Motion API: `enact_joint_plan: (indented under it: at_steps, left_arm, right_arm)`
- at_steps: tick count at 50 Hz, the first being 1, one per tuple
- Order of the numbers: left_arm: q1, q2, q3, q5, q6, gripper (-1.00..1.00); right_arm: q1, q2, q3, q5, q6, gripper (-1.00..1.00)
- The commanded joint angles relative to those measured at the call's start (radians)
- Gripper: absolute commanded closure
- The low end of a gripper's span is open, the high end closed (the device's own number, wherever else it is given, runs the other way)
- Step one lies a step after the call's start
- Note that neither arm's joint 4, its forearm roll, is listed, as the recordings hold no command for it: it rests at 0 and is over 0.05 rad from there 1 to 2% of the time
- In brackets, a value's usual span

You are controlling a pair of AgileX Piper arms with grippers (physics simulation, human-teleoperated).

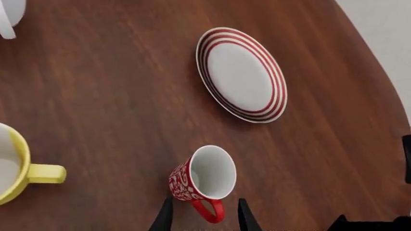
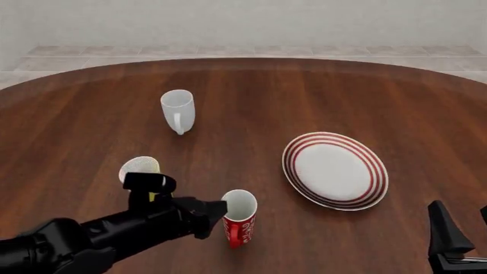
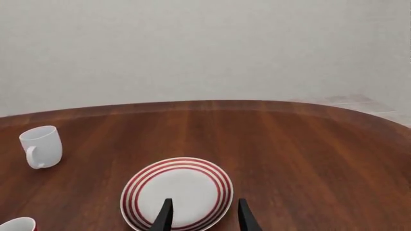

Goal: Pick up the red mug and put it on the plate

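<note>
We have yet to lift the red mug (image 2: 239, 218), which stands upright on the table (image 2: 251, 97) near-left of the empty plate (image 2: 336, 170). Our left gripper (image 1: 204, 219) is open, its fingers either side of the handle but grasping nothing; our right gripper (image 3: 204, 216) idles open. The mug's white lettering is unreadable.

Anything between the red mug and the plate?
No. Front view shows only bare wood between the red mug and the plate; the left wrist view agrees.
</note>
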Motion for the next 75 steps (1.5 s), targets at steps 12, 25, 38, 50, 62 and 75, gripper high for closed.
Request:
enact_joint_plan:
  at_steps: [12,25,38,50,62,75]
  left_arm:
    - [-0.025,0.082,0.019,-0.072,-0.021,-1.00]
    - [-0.039,0.101,0.028,-0.093,-0.036,-1.00]
    - [-0.051,0.126,0.038,-0.116,-0.051,-1.00]
    - [-0.072,0.148,0.034,-0.135,-0.061,-1.00]
    - [-0.089,0.183,0.030,-0.163,-0.067,-1.00]
    - [-0.115,0.212,0.021,-0.179,-0.082,-1.00]
  right_arm:
    - [-0.005,-0.003,0.001,-0.002,0.004,-1.00]
    - [-0.005,0.001,0.001,-0.006,0.002,-1.00]
    - [-0.005,-0.002,0.001,-0.002,0.000,-1.00]
    - [-0.004,-0.002,0.001,-0.002,-0.003,-1.00]
    - [-0.005,-0.003,0.001,-0.003,-0.003,-1.00]
    - [-0.004,-0.003,0.001,-0.002,-0.002,-1.00]
